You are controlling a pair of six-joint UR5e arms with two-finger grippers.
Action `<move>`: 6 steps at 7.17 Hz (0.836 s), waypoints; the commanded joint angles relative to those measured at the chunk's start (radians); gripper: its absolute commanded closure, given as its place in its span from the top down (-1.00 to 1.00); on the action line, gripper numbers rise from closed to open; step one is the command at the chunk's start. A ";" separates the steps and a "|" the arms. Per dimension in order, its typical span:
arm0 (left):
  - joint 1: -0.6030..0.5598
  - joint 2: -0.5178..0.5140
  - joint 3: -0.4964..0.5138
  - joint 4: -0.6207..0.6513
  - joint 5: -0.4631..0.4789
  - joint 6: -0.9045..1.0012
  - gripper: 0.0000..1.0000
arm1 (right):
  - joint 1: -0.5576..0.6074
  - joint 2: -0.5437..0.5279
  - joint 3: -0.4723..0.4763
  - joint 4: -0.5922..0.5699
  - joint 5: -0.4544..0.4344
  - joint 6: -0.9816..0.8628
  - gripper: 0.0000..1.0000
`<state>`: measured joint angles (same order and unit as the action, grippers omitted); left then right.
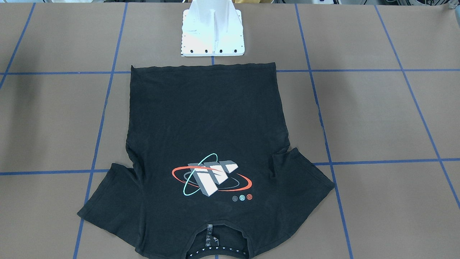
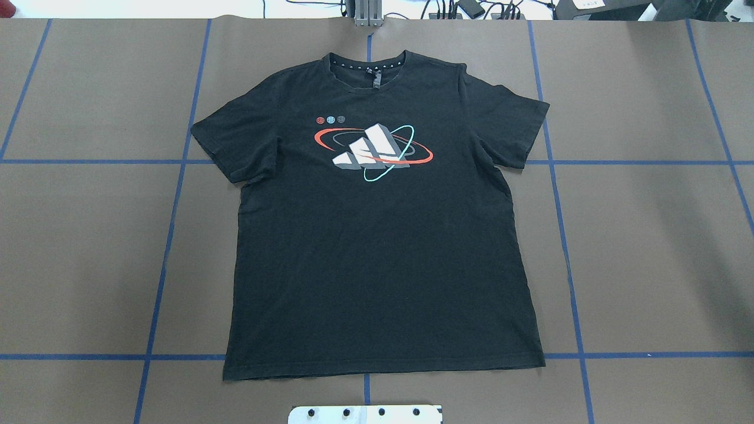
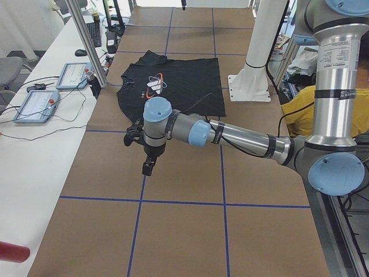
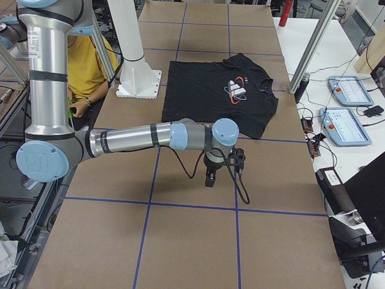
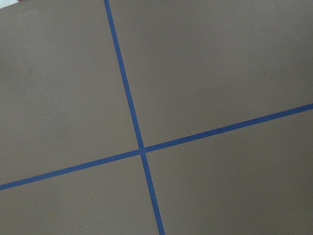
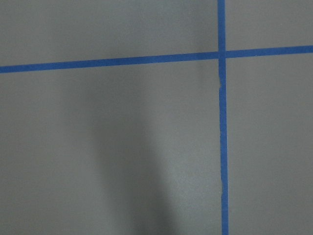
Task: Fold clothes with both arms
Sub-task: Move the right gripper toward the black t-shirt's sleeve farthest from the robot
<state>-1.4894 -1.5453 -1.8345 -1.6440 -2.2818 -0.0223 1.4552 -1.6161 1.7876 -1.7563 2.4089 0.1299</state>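
the shirt (image 2: 377, 235) lies flat, logo up, in the middle of the table (image 2: 648, 265). in the overhead view its long axis runs 12 to 6, with the collar at 12 and the hem at 6, near the stand (image 2: 365, 414). both arms hang out past the sides of that view. the left gripper (image 3: 147, 168) is off at the shirt's 9 o'clock and the right gripper (image 4: 210, 179) at its 3. each is well apart from the cloth and, by my reading, about equally far. nothing hangs from either. i cannot tell how wide their jaws stand, since only the side views show them. each arm likely needs to come inward to its own side.
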 commanded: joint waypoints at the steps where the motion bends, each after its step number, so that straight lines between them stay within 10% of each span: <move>1: 0.000 0.001 -0.041 0.019 -0.021 -0.007 1.00 | 0.002 -0.007 -0.011 0.012 -0.001 -0.003 1.00; 6: 0.001 0.037 -0.067 0.007 -0.022 -0.007 1.00 | -0.004 -0.002 -0.029 0.151 0.016 0.028 1.00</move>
<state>-1.4894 -1.5255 -1.8906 -1.6284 -2.3032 -0.0297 1.4525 -1.6197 1.7790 -1.6764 2.4133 0.1451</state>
